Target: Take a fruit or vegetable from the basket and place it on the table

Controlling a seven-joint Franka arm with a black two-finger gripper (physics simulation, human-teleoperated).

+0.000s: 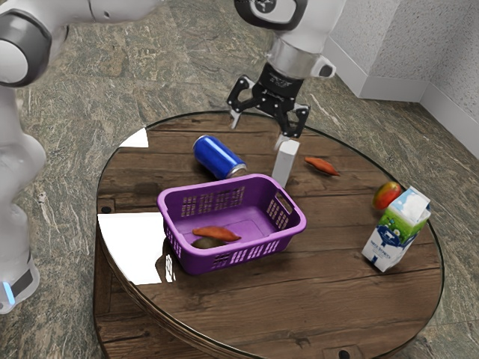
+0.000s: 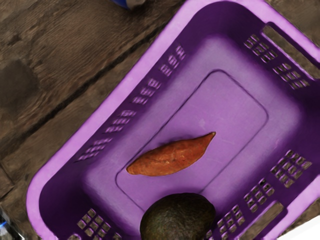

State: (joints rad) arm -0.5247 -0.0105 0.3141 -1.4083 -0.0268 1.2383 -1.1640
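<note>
At the near side of the purple plastic basket (image 1: 191,258) lies a rounded, dark green avocado (image 2: 177,217), close to the perforated wall. Just beyond it, the tapered orange-brown sweet potato (image 2: 170,156) rests flat on the basket floor, a slim gap between the two. Either suits the task; the sweet potato looks the easier pick, with more free floor around it.

The round brown wooden counter (image 1: 299,299) offers bare planks on the basket's near side, a good spot for setting it down. Farther off, a tall white block (image 1: 285,164) stands beside the basket and a blue metal can (image 1: 218,156) lies on its side; both call for a high approach.

Above them hangs the black two-finger gripper (image 1: 258,133), jaws wide and empty. The step in hand is the reach: centre over the sweet potato's thick middle, turn so the jaws close across its narrow width, and descend straight. Pinching a pointed end could let it swivel; drifting sideways could catch the rim or nudge the avocado.
</note>
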